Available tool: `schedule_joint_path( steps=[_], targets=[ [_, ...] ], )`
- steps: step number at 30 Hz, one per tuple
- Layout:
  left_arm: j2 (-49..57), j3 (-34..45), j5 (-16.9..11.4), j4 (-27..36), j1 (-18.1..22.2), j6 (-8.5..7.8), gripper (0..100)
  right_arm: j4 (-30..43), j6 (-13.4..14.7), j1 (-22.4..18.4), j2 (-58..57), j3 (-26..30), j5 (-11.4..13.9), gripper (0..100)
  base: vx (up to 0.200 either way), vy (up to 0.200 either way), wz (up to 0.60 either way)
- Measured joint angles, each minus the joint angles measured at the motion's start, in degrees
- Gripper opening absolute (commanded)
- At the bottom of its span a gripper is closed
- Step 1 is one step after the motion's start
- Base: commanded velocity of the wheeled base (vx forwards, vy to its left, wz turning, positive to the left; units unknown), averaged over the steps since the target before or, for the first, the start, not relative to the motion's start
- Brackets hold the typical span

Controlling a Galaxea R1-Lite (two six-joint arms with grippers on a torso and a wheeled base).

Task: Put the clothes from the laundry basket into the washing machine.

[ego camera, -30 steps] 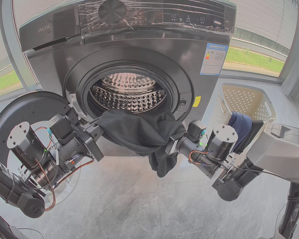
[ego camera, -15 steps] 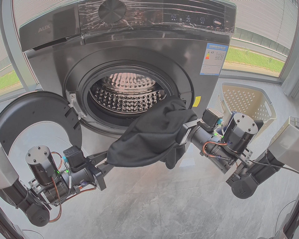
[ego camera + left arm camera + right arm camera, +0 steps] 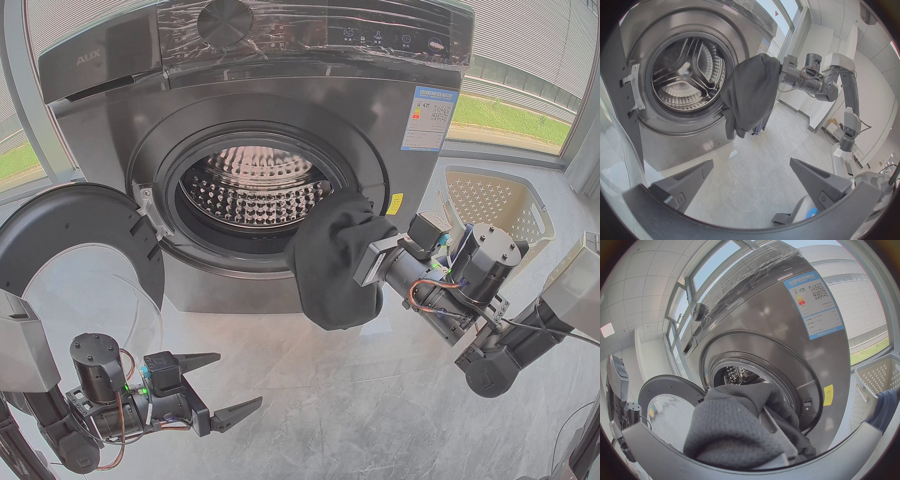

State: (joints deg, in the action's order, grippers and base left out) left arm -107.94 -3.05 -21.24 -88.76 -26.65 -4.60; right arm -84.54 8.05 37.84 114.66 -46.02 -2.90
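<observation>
A black garment [image 3: 337,262] hangs from my right gripper [image 3: 365,250], which is shut on it just in front of the right rim of the washing machine [image 3: 262,81] opening. The cloth droops below the drum mouth [image 3: 253,187], outside it. In the left wrist view the garment [image 3: 750,90] dangles beside the drum. It drapes over the right gripper's fingers [image 3: 775,427] in the right wrist view. My left gripper [image 3: 228,387] is open and empty, low over the floor at the left. The laundry basket [image 3: 500,200] stands right of the machine with a dark blue garment [image 3: 886,408] over its rim.
The round machine door [image 3: 75,231] is swung open to the left, close above my left arm. Grey tiled floor [image 3: 325,406] spreads in front of the machine. Windows lie behind the machine and the basket.
My left gripper let go of the black garment, dropped low to the left and opened. The garment now hangs from the right gripper alone, gathered at the right of the opening.
</observation>
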Motion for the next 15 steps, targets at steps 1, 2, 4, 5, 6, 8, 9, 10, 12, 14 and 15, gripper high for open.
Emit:
schedule_joint_path(
  steps=[1, 2, 4, 5, 6, 8, 9, 10, 12, 14, 15],
  targets=[
    [-0.4, 0.0, 0.0, 0.0, -0.1, -0.07, 100, 0.0, 0.0, 0.2, 0.0, 0.2, 0.0, 0, 0.000, 0.000, 0.00],
    [-0.7, -0.1, 0.0, 0.0, -0.2, -0.07, 100, 0.0, 0.0, 0.4, 0.1, 0.3, 0.0, 0, 0.000, 0.000, 0.00],
    [-1.2, -1.2, 0.0, -0.1, -0.4, 0.06, 100, -0.1, 0.1, 1.1, 0.1, 0.6, 0.0, 0, 0.000, 0.000, 0.00],
    [-1.4, -1.9, 0.1, -0.1, -0.7, 0.37, 100, -0.1, 0.1, 1.6, 0.2, 0.7, 0.0, 0, 0.000, 0.000, 0.00],
    [-1.5, -2.7, 0.1, -0.1, -1.2, 0.77, 100, -0.1, 0.1, 2.1, 0.2, 0.9, 0.0, 0, 0.000, 0.000, 0.00],
    [-1.5, -4.3, 0.3, -0.1, -1.9, 1.43, 100, -0.1, 0.1, 2.6, 0.2, 1.0, 0.0, 0, 0.000, 0.000, 0.00],
    [-1.6, -5.2, 0.4, -0.1, -2.2, 1.80, 100, -0.1, 0.1, 2.7, 0.2, 1.1, -0.1, 0, 0.000, 0.000, 0.00],
    [-1.6, -6.5, 0.7, 0.0, -2.6, 2.19, 100, -0.1, 0.2, 2.9, 0.2, 1.1, -0.1, 0, 0.000, 0.000, 0.00],
    [-1.9, -9.6, 1.5, -0.1, -3.5, 2.96, 100, -0.1, 0.2, 3.2, 0.2, 1.1, -0.1, 0, 0.000, 0.000, 0.00],
    [-2.4, -12.7, 2.3, -0.1, -4.6, 3.64, 100, -0.1, 0.2, 3.4, 0.3, 1.1, -0.1, 0, 0.000, 0.000, 0.00],
    [-2.8, -14.3, 2.7, -0.1, -5.3, 3.94, 100, -0.1, 0.1, 3.5, 0.4, 1.0, -0.1, 0, 0.000, 0.000, 0.00]
  ],
)
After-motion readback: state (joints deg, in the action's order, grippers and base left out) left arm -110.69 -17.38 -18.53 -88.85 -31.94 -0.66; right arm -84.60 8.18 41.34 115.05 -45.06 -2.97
